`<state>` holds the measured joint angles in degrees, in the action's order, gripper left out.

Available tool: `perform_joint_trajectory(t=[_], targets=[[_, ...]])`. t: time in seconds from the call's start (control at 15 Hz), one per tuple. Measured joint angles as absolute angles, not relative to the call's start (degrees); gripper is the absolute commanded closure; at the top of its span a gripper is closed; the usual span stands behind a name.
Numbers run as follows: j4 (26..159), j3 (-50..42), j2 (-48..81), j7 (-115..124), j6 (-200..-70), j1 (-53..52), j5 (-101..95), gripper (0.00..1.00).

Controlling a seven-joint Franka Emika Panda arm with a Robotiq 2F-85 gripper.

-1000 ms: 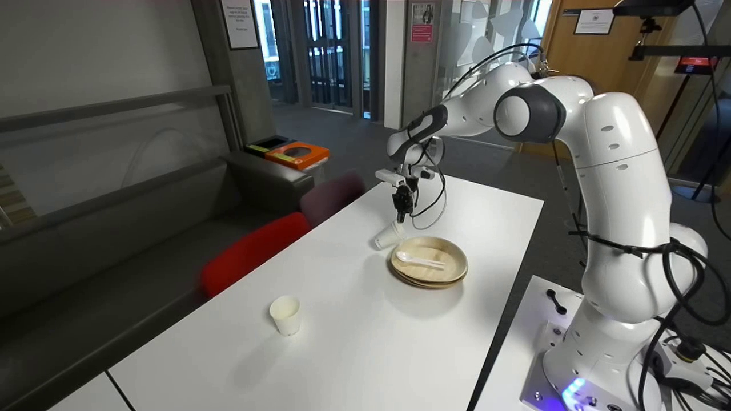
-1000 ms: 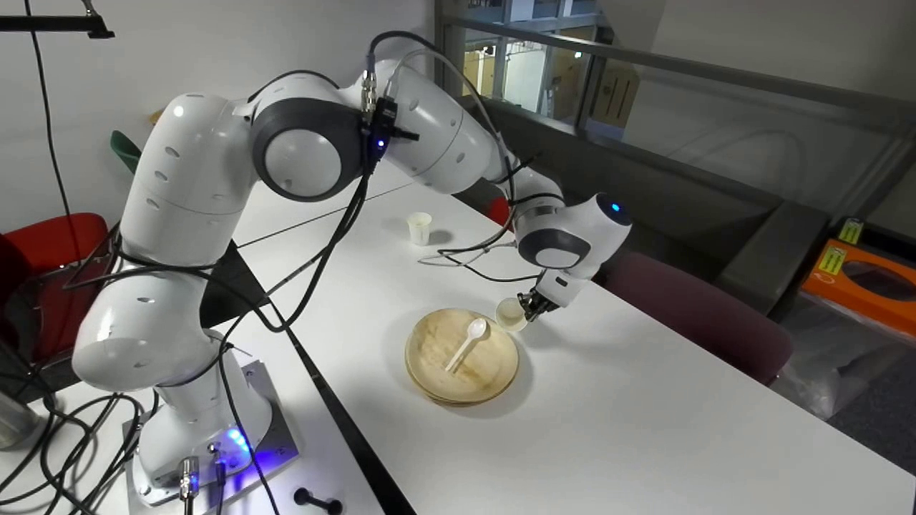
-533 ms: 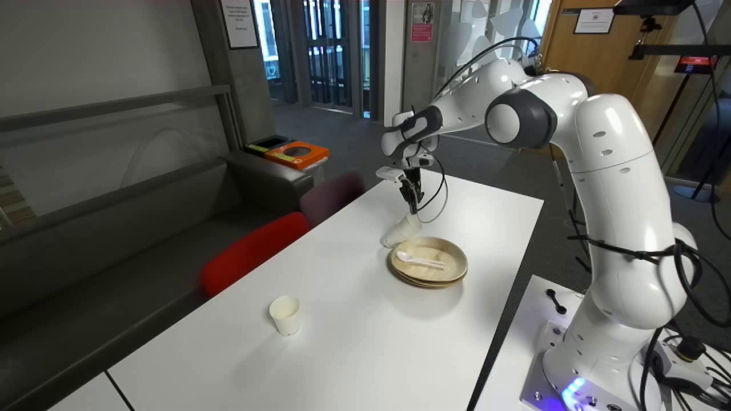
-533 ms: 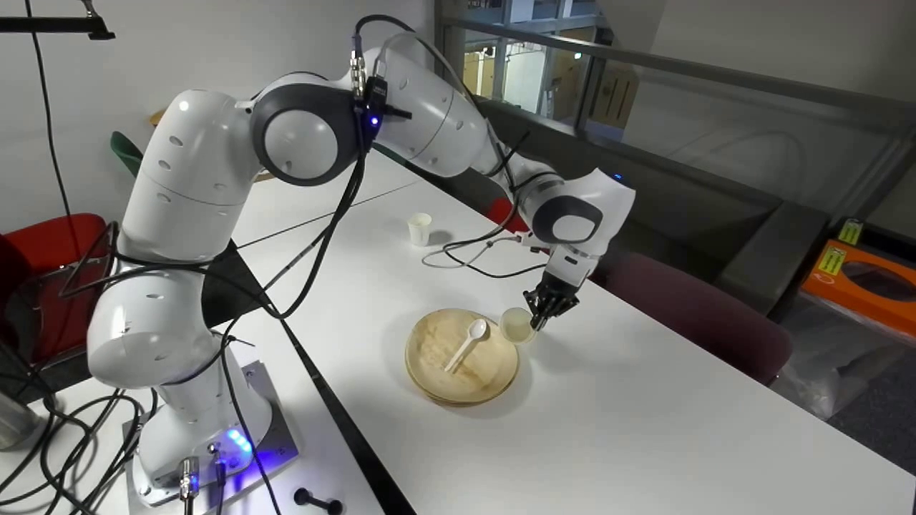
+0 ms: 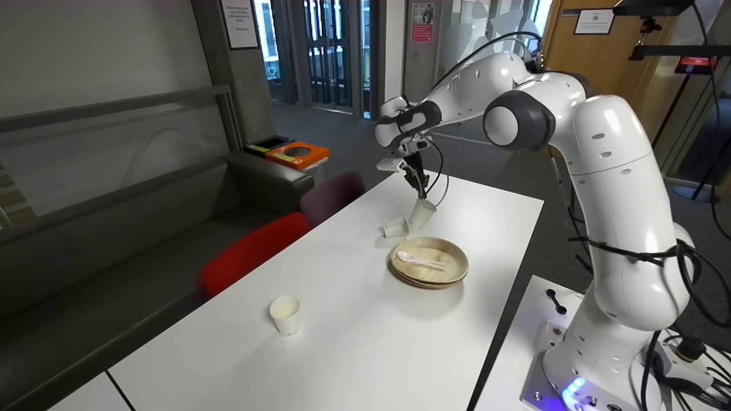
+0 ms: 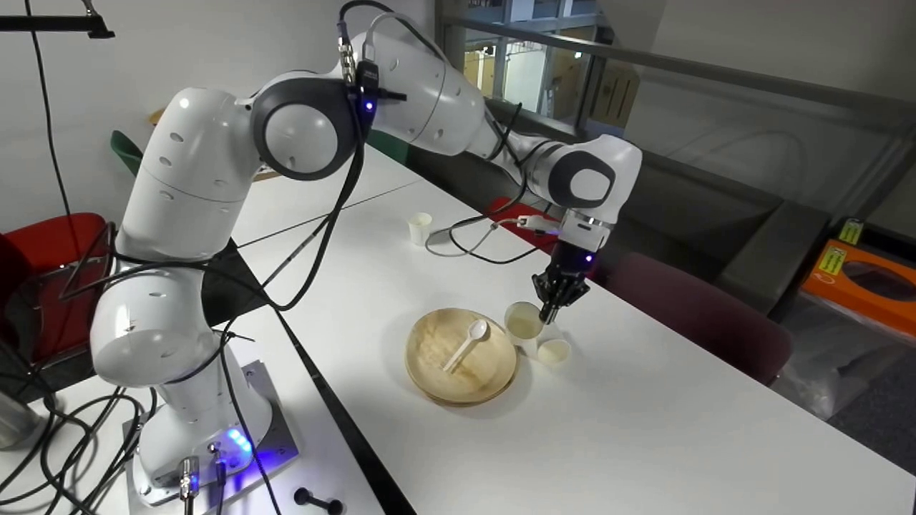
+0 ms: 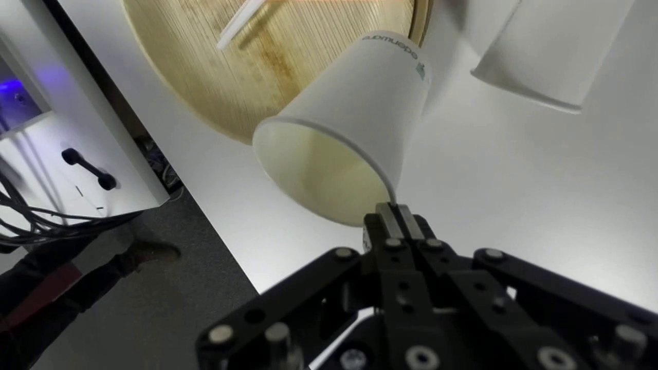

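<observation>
One gripper (image 7: pixel 395 208), pinching rim of one white paper cup (image 7: pixel 360 97); this cup tilted, mouth toward gripper, just beside one stack of round plates (image 6: pixel 433 350); number of plates unclear. Whether cup's base touches tabletop (image 5: pixel 342 354), cannot tell. Second cup (image 5: pixel 396 228) lies on side near held cup. White spoon (image 6: pixel 475 332) rests atop stack. Third cup (image 5: pixel 285 315) stands upright, well apart: three cups in all. In an exterior view, two chairs beside tabletop: red chair (image 5: pixel 254 251), dark purple chair (image 5: pixel 332 200). Behind them, one grey sofa (image 5: pixel 143 220).
</observation>
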<state>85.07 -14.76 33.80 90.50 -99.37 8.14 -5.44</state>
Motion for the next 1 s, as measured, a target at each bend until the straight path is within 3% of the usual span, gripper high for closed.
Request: perform_joint_trajectory(t=[0.33, 1.0], targets=[[82.6, -14.8, 33.8, 90.7, -98.8, 8.1, -6.4, 1.00], [82.1, -16.6, 34.3, 108.4, -116.0, 8.3, -6.4, 1.00]])
